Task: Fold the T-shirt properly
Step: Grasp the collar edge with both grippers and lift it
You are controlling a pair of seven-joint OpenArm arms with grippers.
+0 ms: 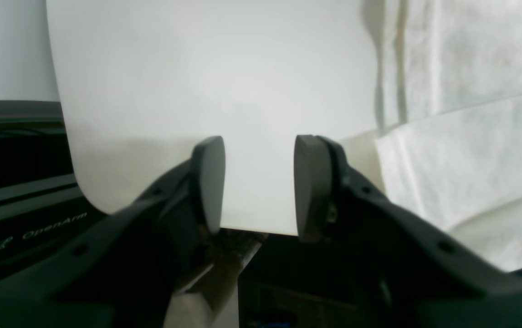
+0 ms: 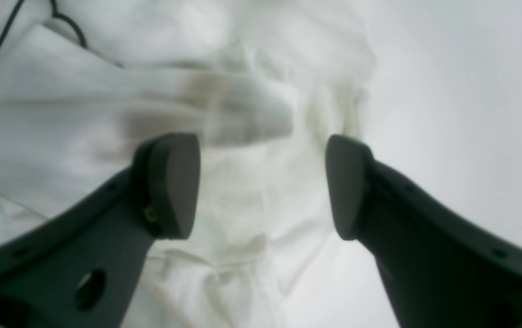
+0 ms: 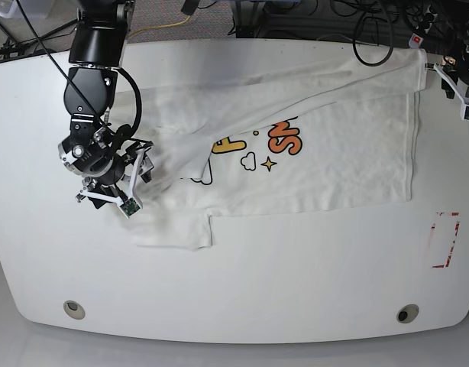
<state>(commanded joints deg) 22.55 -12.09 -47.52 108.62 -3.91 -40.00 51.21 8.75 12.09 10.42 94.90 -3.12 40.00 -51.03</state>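
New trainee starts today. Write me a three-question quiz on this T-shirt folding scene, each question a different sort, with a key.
1. True or false: the right gripper is clamped on cloth.
2. Multiple choice: in the base view, where does the left gripper work?
A. at the shirt's left end
B. at the table's far right edge
C. over the print
3. Fill in: the T-shirt lies with its printed ______ partly hidden by a fold of cloth.

Key
1. False: its jaws stand apart above the rumpled white cloth.
2. B: only a bit of that arm shows, near the shirt's top right corner, by the white table edge.
3. Lettering: orange-yellow, with small clouds and a star beside it.
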